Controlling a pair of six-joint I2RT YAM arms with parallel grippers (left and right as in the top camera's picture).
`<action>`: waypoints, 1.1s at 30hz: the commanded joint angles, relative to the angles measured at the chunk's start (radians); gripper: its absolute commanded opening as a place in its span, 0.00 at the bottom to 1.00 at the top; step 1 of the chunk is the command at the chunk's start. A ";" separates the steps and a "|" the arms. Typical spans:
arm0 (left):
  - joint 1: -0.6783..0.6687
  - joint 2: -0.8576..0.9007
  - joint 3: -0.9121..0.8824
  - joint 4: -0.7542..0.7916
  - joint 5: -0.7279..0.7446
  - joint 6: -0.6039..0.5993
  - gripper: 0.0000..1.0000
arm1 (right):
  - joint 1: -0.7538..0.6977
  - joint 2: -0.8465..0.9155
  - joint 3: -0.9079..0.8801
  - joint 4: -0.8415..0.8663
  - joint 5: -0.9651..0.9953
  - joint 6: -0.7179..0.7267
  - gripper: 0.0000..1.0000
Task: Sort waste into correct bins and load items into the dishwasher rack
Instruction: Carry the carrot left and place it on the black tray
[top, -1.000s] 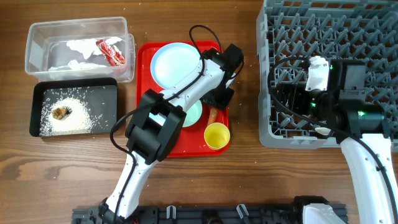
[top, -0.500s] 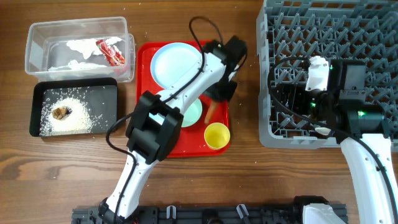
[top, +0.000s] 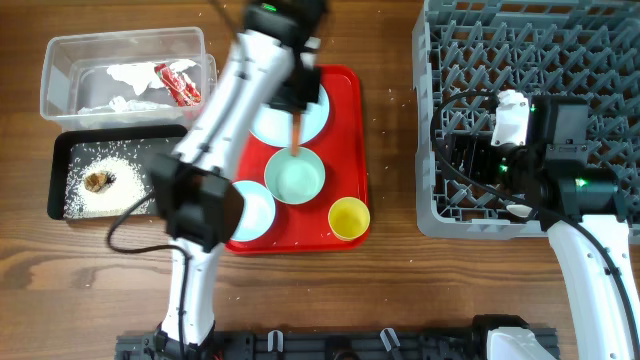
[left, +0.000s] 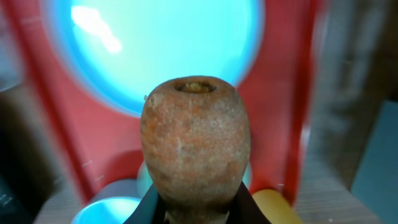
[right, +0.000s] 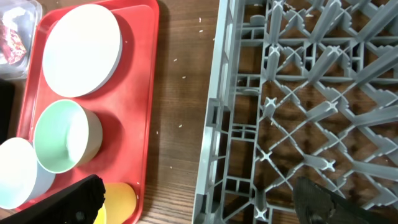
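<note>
Carrot piece (left: 196, 149): in the left wrist view we see it clamped at its lower part, cut end uppermost. From overhead (top: 298, 132) it hangs above the red tray (top: 356, 120), between the plate and the mint bowl.
Left gripper (top: 300, 104): its fingers press on the carrot piece from both sides, above the 12 o'clock half of the red tray.
Right gripper (right: 196, 186): fingers spread wide with nothing between them, over the rack's 9 o'clock edge.
Plate (top: 318, 112): at 12 o'clock on the red tray, partly hidden by the left arm.
Mint bowl (top: 296, 178): mid-tray, just at 6 o'clock of the carrot piece. We cannot tell whether the two touch.
Pale blue bowl (top: 252, 212): the tray's 7 o'clock corner.
Yellow cup (top: 348, 218): the tray's 5 o'clock corner, upright.
Clear tub (top: 52, 95): at 10 o'clock of the red tray, holding the tissue (top: 125, 75) and the red wrapper (top: 178, 82).
Black tray (top: 56, 150): just at 6 o'clock of the clear tub, holding the brown lump (top: 97, 181) amid rice grains (top: 135, 195).
Rack (top: 450, 30): at 3 o'clock of the red tray, on the table (top: 390, 260).
</note>
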 joint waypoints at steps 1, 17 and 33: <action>0.164 -0.058 0.027 -0.063 -0.025 -0.044 0.04 | -0.003 0.008 0.023 0.008 0.010 0.011 0.99; 0.692 -0.066 -0.041 -0.099 -0.010 -0.062 0.04 | -0.003 0.008 0.023 0.007 0.010 0.013 0.99; 0.823 -0.066 -0.375 0.014 -0.081 -0.111 0.25 | -0.003 0.008 0.023 0.015 0.010 0.012 1.00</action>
